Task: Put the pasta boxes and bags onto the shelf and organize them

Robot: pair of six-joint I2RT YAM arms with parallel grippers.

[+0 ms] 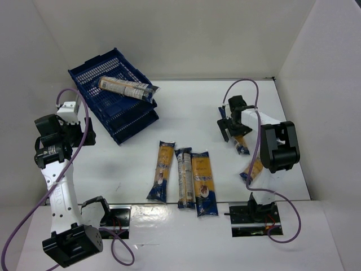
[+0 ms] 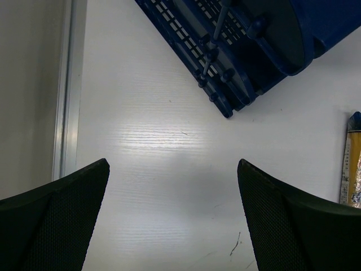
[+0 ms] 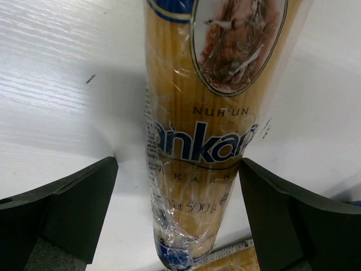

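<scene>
With jaws of right gripper (image 3: 177, 166) apart astride the spaghetti packet (image 3: 208, 113) mid-frame, lower squarely, clamp mid-length, carry toward blue crates (image 1: 93, 84) upper left; left gripper (image 2: 172, 169) spread wide, empty.

Packet (image 1: 125, 88) in crates (image 1: 121, 121), far left; three packets (image 1: 184, 178) side by side, centre.

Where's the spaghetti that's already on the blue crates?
In the top view, that spaghetti packet lies slanted across the top blue crate, at the far left, beyond the left arm.
</scene>
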